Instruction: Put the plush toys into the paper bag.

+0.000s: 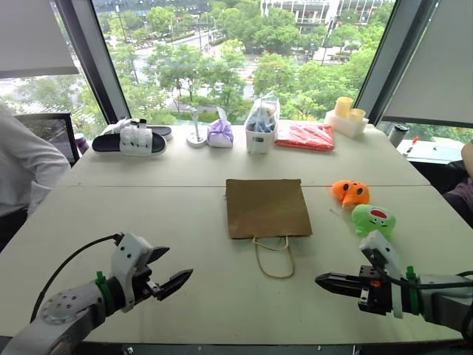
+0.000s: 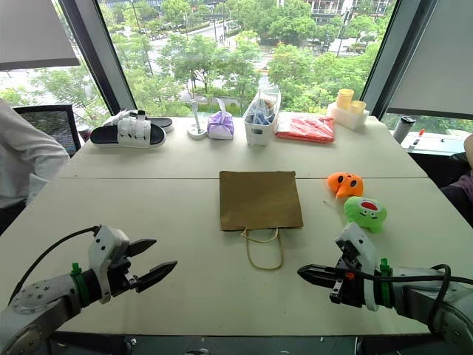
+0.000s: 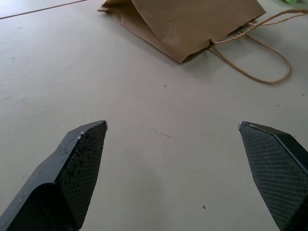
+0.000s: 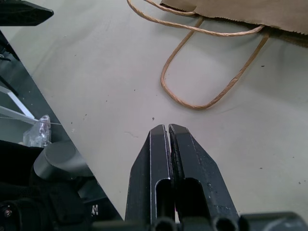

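Head views: the bag [image 1: 267, 208] lies flat mid-table, handles [image 1: 274, 257] toward the robot. The orange toy [image 1: 350, 192] and green toy [image 1: 372, 220] sit on the table to its right, just beside each other, apart from the bag. Neither is bagged, so everything is left to do. The left gripper [image 1: 171, 279] hangs low over the near table, spread wide and empty, pointing toward the middle; the right gripper [image 1: 330, 282] mirrors it, closed on nothing.

Left wrist view: both fingers [image 3: 79, 168] stand far apart over bare table, short of the bag.

Right wrist view: fingers pressed together, aimed at the handles.
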